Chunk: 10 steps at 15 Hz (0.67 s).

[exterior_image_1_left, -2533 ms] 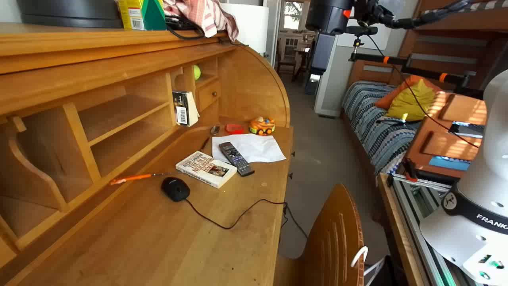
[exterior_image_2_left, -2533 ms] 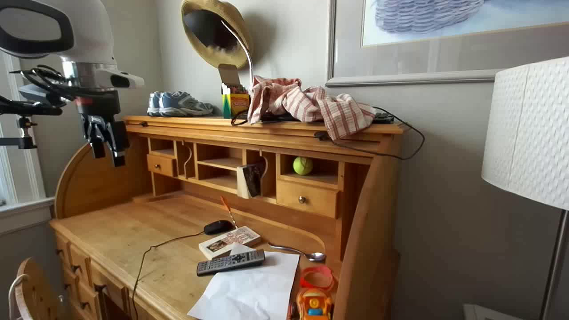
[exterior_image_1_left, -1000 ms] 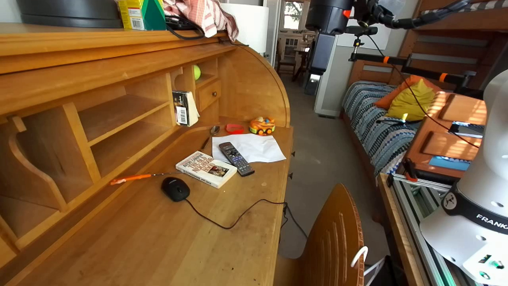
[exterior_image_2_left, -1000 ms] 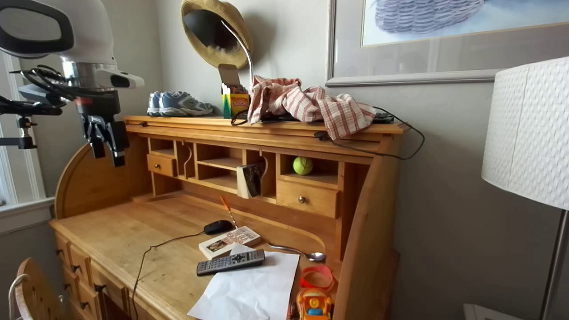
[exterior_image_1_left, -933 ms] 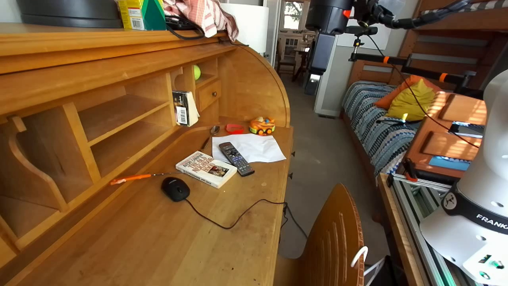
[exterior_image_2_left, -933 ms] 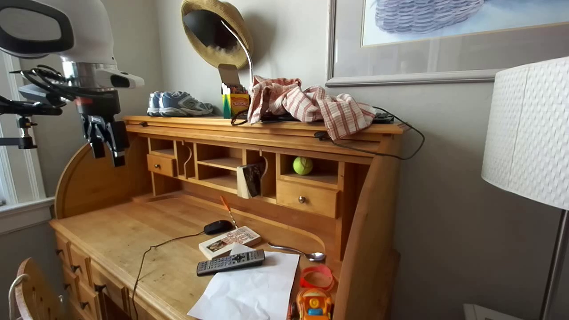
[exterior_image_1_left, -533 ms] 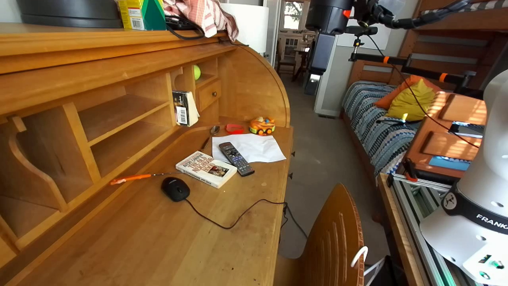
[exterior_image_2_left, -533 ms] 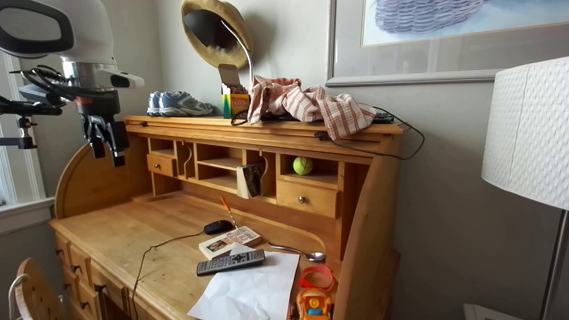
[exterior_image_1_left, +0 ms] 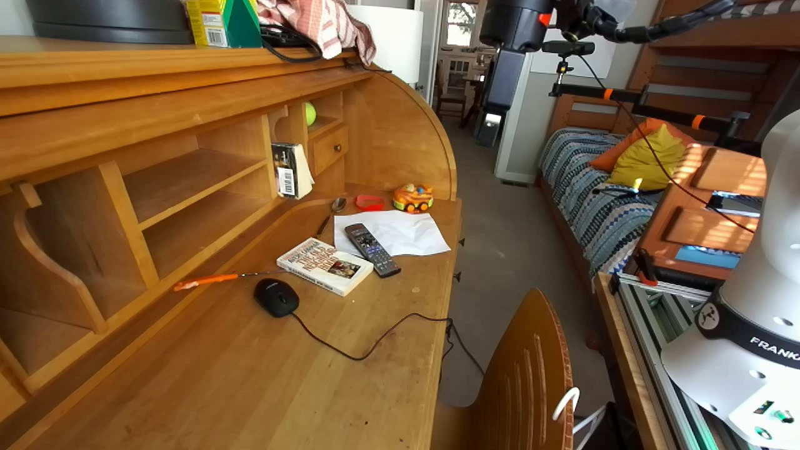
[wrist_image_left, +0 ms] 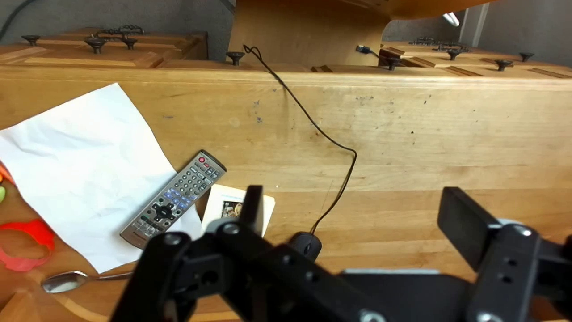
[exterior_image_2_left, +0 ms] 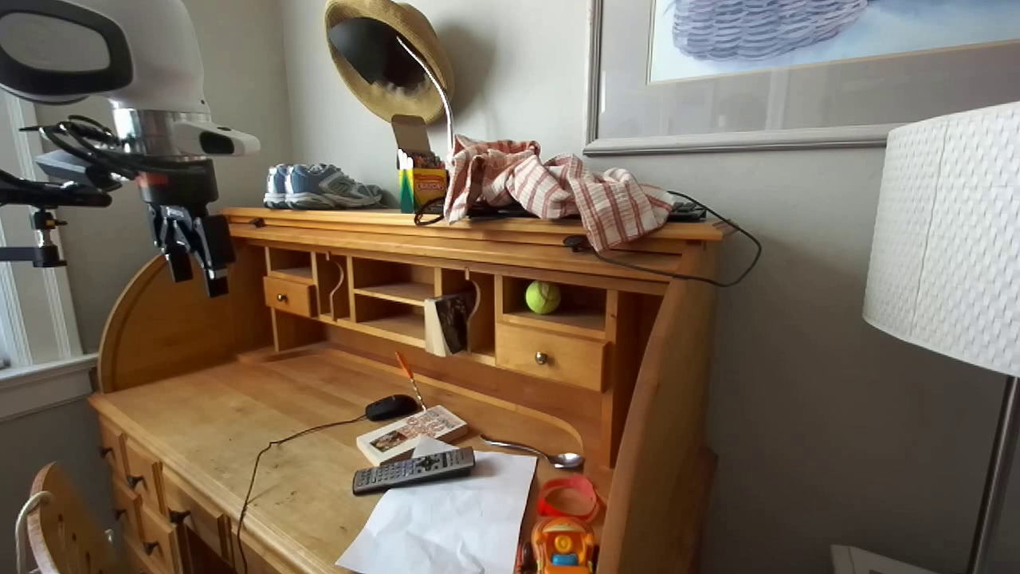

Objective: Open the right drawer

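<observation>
The gripper hangs above the desk, 2 fingers wide apart, nothing between them. In an exterior view the right drawer, seemingly closed, lies between 3 and 4 o'clock from it, the ball at its 12. The gripper had best tip level, pinch the knob squarely, then pull straight outward.

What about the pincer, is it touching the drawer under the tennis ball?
Apart: in an exterior view, shelves show plainly between the pincer and the right drawer.

Wrist view downward, exterior views oblique; desk shared
</observation>
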Available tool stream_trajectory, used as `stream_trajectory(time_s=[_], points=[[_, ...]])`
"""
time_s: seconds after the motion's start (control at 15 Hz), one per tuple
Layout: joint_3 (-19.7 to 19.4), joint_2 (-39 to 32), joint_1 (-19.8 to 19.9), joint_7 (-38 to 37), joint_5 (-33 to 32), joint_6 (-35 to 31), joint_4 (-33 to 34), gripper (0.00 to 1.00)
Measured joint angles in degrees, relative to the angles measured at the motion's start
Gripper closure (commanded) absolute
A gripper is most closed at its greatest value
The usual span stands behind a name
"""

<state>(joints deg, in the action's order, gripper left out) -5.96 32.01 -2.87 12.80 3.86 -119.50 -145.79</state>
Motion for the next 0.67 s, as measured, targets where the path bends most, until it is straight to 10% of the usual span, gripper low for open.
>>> stream_trajectory(time_s=[0.67], points=[[-8.4, -6.3, 2.7, 10.6, 0.0, -8.3, 6.0, 0.00]])
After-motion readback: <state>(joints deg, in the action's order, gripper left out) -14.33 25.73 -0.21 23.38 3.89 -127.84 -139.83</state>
